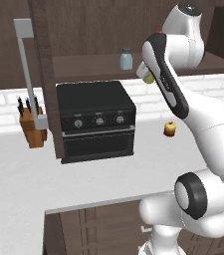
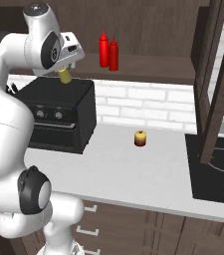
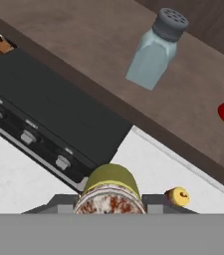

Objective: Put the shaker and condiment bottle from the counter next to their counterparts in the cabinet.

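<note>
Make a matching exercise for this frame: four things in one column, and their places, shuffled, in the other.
Things:
1. yellow shaker
2. pale blue-grey shaker
3. two red bottles
4. round yellow-and-red lump

Places:
A. on the grey counter, right of the black oven
B. side by side on the cabinet shelf
C. alone on the shelf above the oven
D. held in the gripper, in the air just below shelf level

Pairs: 1-D, 2-C, 3-B, 4-A
</note>
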Motion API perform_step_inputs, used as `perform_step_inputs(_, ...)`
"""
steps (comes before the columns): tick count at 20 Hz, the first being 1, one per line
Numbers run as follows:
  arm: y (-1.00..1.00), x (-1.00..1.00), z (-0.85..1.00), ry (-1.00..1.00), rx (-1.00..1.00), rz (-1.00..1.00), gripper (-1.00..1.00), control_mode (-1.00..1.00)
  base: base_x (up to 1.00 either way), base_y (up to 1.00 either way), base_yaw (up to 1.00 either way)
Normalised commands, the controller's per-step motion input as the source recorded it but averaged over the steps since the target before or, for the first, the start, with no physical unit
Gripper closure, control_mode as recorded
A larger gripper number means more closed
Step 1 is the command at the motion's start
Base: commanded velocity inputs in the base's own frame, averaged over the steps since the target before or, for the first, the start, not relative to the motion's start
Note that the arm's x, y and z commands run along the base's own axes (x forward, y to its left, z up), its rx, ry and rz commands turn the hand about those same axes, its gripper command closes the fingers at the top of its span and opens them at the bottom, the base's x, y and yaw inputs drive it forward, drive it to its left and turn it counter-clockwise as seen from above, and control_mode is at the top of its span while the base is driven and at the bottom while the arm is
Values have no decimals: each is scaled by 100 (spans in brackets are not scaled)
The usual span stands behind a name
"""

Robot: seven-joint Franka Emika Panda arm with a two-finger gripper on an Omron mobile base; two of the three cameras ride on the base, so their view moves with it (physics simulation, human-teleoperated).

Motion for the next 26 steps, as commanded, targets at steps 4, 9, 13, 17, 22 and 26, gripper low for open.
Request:
perform_step_inputs(4,1,20,0,-8,-4,2,100,-100,0,0,0)
perform_step_inputs(9,0,47,0,0,-2,0,100,-100,0,0,0)
perform_step_inputs(13,1,49,1,0,0,0,100,-100,0,0,0)
perform_step_inputs(17,7,29,9,0,0,2,100,-100,0,0,0)
perform_step_inputs(22,3,29,6,0,0,2,100,-100,0,0,0)
perform_step_inputs(26,3,26,2,0,0,1,100,-100,0,0,0)
